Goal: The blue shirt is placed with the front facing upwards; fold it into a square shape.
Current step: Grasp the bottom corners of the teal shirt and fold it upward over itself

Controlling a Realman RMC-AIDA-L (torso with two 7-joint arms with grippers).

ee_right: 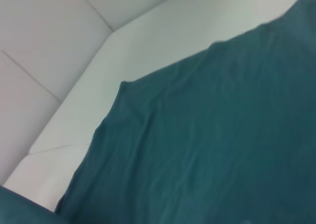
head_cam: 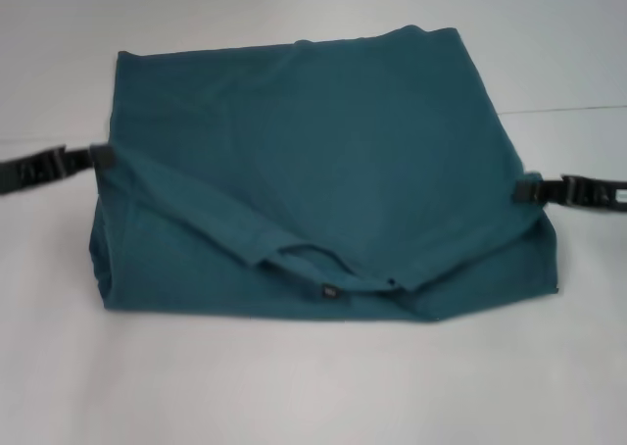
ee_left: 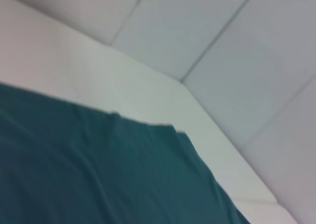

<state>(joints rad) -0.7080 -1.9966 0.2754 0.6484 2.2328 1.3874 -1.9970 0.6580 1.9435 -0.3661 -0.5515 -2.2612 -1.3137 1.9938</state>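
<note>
The blue shirt (head_cam: 323, 161) lies on the white table, doubled over, with its neckline and small black label (head_cam: 328, 291) at the near edge. No lettering shows. My left gripper (head_cam: 98, 156) is at the shirt's left edge and my right gripper (head_cam: 530, 190) at its right edge. Each is shut on the cloth, which stands raised at both sides and hangs down to the table from them. The shirt fills only part of the left wrist view (ee_left: 98, 174) and the right wrist view (ee_right: 207, 135); neither shows my fingers.
The white table (head_cam: 313, 386) stretches bare in front of the shirt and behind it. The wrist views show the table's edge (ee_left: 212, 135) and pale floor tiles (ee_right: 39, 46) beyond it.
</note>
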